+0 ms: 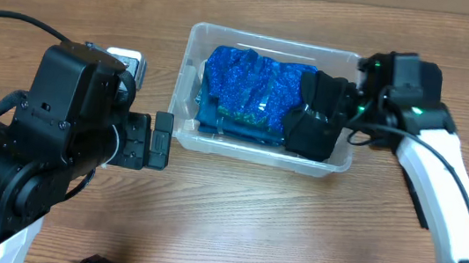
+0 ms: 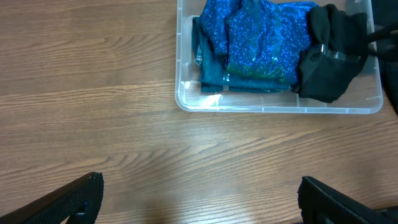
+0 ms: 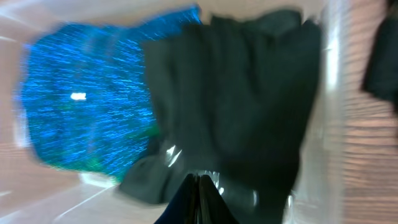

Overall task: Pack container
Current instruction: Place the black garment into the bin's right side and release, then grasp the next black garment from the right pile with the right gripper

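The clear plastic container (image 1: 188, 135) stands at the middle back of the table and holds a folded sparkly blue cloth (image 1: 249, 84). A black cloth bundle with shiny glints (image 1: 313, 123) rests in its right end, inside the rim. My right gripper (image 1: 355, 99) is at the container's right end. In the right wrist view its fingers (image 3: 199, 179) are pressed together against the black bundle (image 3: 236, 93). My left gripper (image 1: 161, 141) is open and empty, just left of the container. In the left wrist view its fingers (image 2: 199, 193) are wide apart over bare wood, with the container (image 2: 186, 99) ahead.
The wooden table (image 1: 294, 227) stretches in front of the container. A small white and grey object (image 1: 126, 55) lies behind the left arm. The right arm's white link (image 1: 436, 190) runs along the right side.
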Controlling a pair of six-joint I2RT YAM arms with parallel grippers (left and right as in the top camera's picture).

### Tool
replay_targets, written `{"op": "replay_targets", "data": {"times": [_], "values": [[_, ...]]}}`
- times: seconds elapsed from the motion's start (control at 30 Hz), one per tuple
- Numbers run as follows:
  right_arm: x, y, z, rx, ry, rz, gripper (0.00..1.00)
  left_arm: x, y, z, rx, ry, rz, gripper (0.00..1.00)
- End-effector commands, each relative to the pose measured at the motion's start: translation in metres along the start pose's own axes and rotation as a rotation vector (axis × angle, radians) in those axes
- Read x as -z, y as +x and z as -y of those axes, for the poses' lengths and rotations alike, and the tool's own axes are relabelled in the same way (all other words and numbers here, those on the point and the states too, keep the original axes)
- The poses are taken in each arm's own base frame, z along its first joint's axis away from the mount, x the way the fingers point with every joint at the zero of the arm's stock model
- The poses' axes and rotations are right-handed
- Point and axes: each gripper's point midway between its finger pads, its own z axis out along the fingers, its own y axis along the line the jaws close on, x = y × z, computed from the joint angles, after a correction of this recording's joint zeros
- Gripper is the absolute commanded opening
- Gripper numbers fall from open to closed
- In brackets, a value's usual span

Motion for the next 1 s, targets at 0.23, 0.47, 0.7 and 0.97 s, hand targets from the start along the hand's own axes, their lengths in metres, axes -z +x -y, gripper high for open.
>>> {"op": "replay_targets", "data": {"times": [0.23,0.47,0.7,0.97], "values": [[0.096,-0.061,-0.042,0.089,-0.053,0.186,0.60,0.001,-0.001,-0.002,-0.012,-0.011,0.007,1.00],[0.182,-0.078,0.082,-0.163,0.280,0.378,1.00,0.001,-0.001,-0.002,-0.012,-0.011,0.007,1.00],[0.124,-0.041,0.249,-0.497,0.370,0.150,1.00,0.001,-0.001,-0.002,-0.011,-0.011,0.007,1.00],[0.045,-0.004,0.314,-0.477,0.252,-0.096,1.00,0.000,-0.001,-0.002,-0.012,-0.012,0.006,1.00]]}}
